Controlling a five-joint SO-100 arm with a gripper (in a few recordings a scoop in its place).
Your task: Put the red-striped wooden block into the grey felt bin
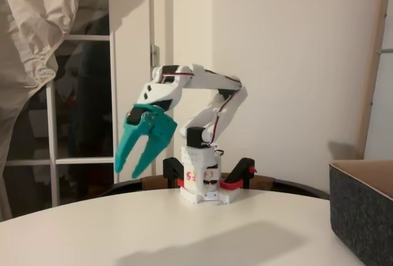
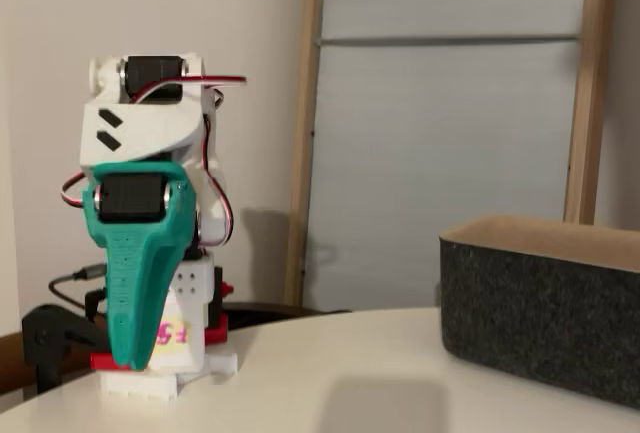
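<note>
**Arm raised over the table, teal gripper empty, bin at the table's edge**

The white five-joint arm point(image 1: 202, 88) stands on its clamped base at the far side of the round white table point(image 1: 184, 229), folded at the elbow so that the teal two-finger gripper point(image 1: 136, 166) hangs above the tabletop, tips pointing down and toward the left of this fixed view. The two fingers are spread apart with a clear gap between them, and nothing lies in that gap. In the other fixed view the gripper point(image 2: 130, 353) is seen edge-on as a single teal wedge in front of the base, so its spread cannot be read there.

The large charcoal-grey felt bin point(image 1: 362, 207) with thick straight walls and a tan rim sits at the right edge of the table, well apart from the gripper; it also appears at the right of the other fixed view point(image 2: 545, 308). The small red-striped wooden block cannot be found on any stretch of tabletop in either picture, so its place cannot be told; the red parts at the arm's base are clamp pieces.

Risks, as a judgement: with the block unlocated, a descent could close on nothing or nudge the block aside. Later, the bin's tall wall could catch a low carry, so the lift must clear the rim.
</note>
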